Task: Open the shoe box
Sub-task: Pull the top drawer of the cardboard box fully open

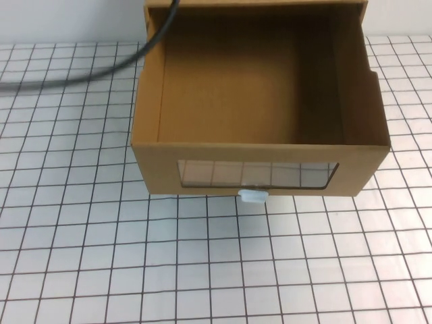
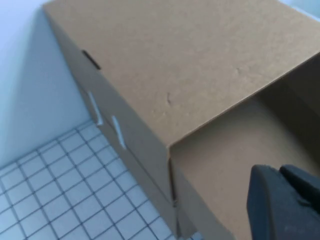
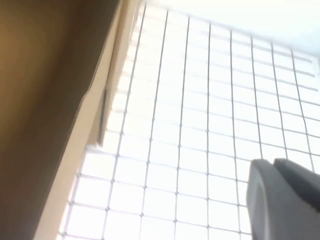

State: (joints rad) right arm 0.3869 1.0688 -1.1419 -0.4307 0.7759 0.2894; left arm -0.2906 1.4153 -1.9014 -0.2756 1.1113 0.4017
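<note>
The brown cardboard shoe box [image 1: 260, 152] stands at the table's far middle with its drawer pulled out toward me and its bare inside [image 1: 229, 74] showing. The front wall has a clear window [image 1: 256, 174] and a small white pull tab [image 1: 253, 196] at its lower edge. Neither gripper appears in the high view. My left gripper [image 2: 280, 172] hovers shut and empty above the drawer's inside [image 2: 225, 145], beside the box's outer sleeve [image 2: 190, 65]. My right gripper [image 3: 274, 162] is shut on nothing over the gridded table [image 3: 210, 100], apart from the box's side [image 3: 45, 100].
A black cable [image 1: 101, 71] curves from the box's back left corner across the table's far left. The white gridded table [image 1: 202, 270] stretches in front of the box and on both sides.
</note>
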